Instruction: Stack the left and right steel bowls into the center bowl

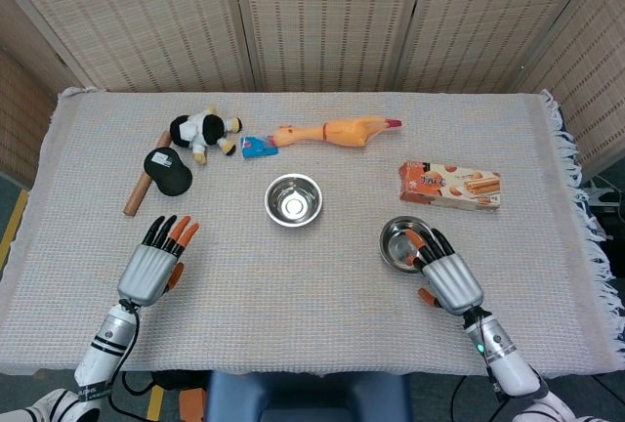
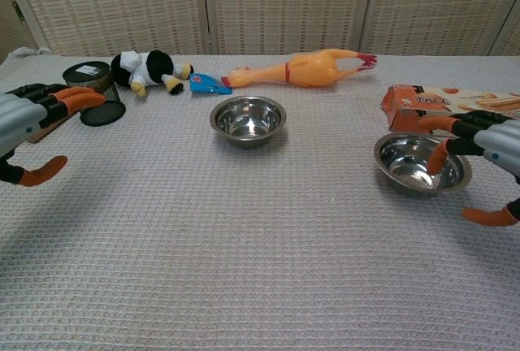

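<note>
While my right hand (image 1: 447,275) hovered, fingers spread and holding nothing, over the shallow round steel bowl (image 1: 402,242), a rim nudge risked skidding it; my left hand (image 1: 151,266), likewise spread, idle.

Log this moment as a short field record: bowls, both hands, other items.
center bowl: upright on the cloth, empty, one bowl as far as visible
right bowl: upright, apart from the center bowl
left hand: open, fingers spread, holds nothing, near the table's left front
right hand: open, fingertips over the right bowl's rim, no grip visible
other items: rubber chicken, snack box, plush toy
</note>
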`<state>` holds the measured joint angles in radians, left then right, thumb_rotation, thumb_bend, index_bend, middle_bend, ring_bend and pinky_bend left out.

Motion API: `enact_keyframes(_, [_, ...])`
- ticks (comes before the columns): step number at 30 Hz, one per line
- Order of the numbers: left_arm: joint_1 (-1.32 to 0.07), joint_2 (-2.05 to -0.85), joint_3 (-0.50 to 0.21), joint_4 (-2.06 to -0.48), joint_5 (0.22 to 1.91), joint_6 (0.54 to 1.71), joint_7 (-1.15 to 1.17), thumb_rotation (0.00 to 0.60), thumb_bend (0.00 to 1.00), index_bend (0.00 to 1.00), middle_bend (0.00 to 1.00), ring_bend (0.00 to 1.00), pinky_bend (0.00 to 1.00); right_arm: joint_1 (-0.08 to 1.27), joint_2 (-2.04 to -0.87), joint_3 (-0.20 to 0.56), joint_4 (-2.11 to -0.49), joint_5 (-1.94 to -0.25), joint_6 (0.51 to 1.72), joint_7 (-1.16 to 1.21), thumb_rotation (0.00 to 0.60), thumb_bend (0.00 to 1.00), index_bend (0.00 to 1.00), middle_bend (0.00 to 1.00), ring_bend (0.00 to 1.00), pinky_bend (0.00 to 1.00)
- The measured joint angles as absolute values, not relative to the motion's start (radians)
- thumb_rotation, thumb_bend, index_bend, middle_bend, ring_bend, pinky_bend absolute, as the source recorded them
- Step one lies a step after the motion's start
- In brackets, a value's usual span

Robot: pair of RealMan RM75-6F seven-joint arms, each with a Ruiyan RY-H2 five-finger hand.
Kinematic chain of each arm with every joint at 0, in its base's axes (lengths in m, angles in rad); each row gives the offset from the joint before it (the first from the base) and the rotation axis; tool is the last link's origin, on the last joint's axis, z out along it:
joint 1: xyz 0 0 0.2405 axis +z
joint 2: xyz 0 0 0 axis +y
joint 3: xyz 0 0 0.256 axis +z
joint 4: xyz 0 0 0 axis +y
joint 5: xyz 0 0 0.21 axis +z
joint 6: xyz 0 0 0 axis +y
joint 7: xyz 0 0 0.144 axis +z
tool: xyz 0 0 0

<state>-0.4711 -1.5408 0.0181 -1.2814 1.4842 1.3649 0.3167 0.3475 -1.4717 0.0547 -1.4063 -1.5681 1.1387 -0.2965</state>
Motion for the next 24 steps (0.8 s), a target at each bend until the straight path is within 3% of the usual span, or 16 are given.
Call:
enact_keyframes(5, [-0.467,-1.534,0.007,-1.273,1.494,1.359,0.3,0.6,0.48,0.0,0.0,0.0,0.07,0.384,-1.559,0.079,-1.299,-1.536,1.118,-0.31,0.6,0.21,0.44,0.0,0.0,0.0])
enact_keyframes(13, [-0.459,-1.527,-0.009,-1.248,1.49,1.342,0.275,0.6,0.48,0.0,0.0,0.0,0.07,0.409,-1.645,0.099,-1.178,-1.492,1.112,-0.304,0.6,0.35,0.67,0.02,0.0,0.0])
enact_keyframes(24, [-0.418,-1.507,-0.009,-1.226,1.487,1.35,0.246,0.6,0.48,0.0,0.0,0.0,0.07,0.43,-1.666,0.127,-1.191,-1.52,1.22,-0.293,0.6,0.38,0.75,0.08,0.0,0.0])
